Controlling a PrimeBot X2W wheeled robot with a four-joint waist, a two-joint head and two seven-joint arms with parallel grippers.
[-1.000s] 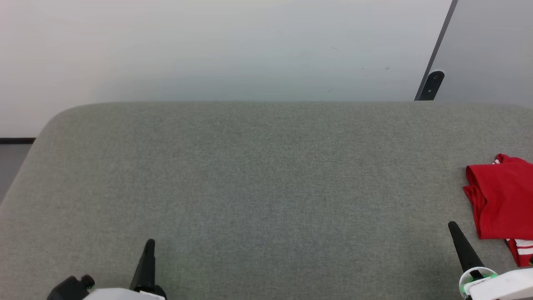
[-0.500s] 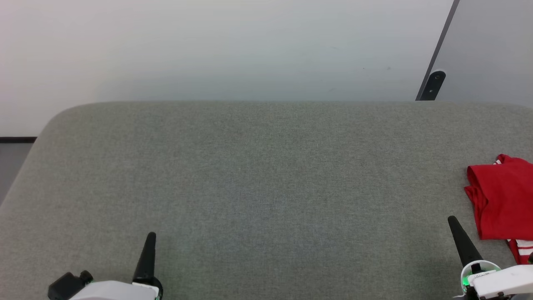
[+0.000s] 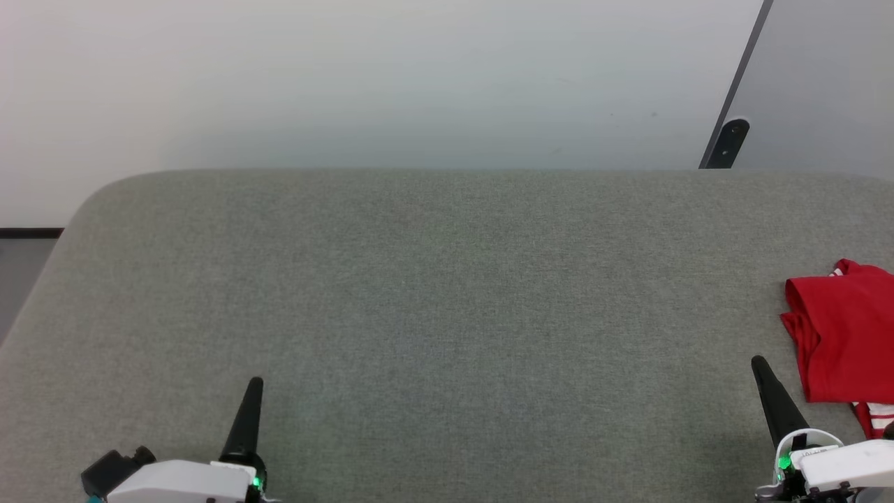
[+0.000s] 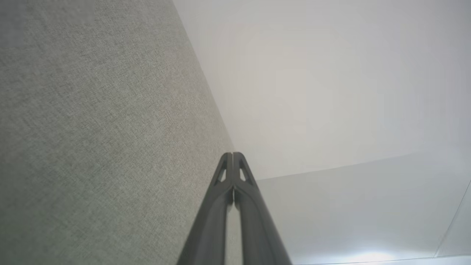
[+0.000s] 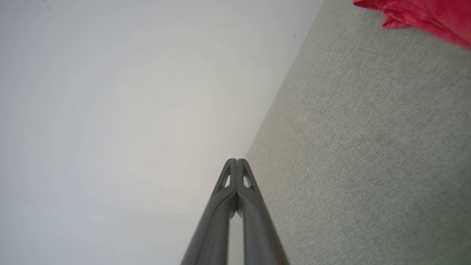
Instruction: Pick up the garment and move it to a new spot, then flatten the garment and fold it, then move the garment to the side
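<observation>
Head view: garment (image 3: 844,335) partly beyond the right edge.

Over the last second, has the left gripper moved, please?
Yes: the left gripper has crept forward, toward the far edge of the grey surface, which stayed put.

Left tool (image 3: 255,383) and right tool (image 3: 757,362) both advanced slightly forward.

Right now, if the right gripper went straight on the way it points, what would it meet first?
Nothing near, it seems: the right gripper points over the grey padded surface toward the pale wall behind. The garment lies off to its right, outside that line. Depth is unclear.
</observation>
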